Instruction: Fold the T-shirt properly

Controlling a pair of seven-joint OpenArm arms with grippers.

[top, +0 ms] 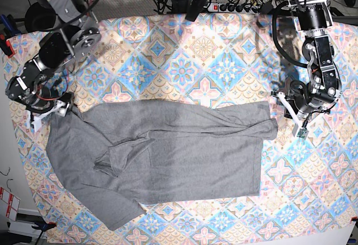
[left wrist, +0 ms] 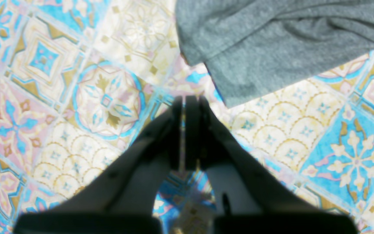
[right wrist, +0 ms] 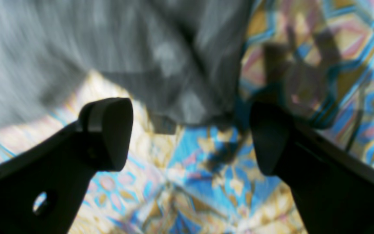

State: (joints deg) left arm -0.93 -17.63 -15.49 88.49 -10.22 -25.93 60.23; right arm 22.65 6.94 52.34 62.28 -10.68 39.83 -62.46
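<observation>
The T-shirt lies across the middle of the tablecloth, half-folded and rumpled — the right gripper, jaws spread wide and empty, hangs at its one end, the left gripper, clenched on nothing, beside the other — so a careless pinch may bunch several layers.

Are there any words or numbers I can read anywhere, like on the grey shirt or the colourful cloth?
No words or numbers can be read anywhere.
Plain grey knit T-shirt: no print or label showing.
Colourful tile-patterned tablecloth: only flower and diamond shapes, no letters.
Small white tag with red marks at the left edge: too small to read.
Black power strip at the back: nothing legible.
</observation>
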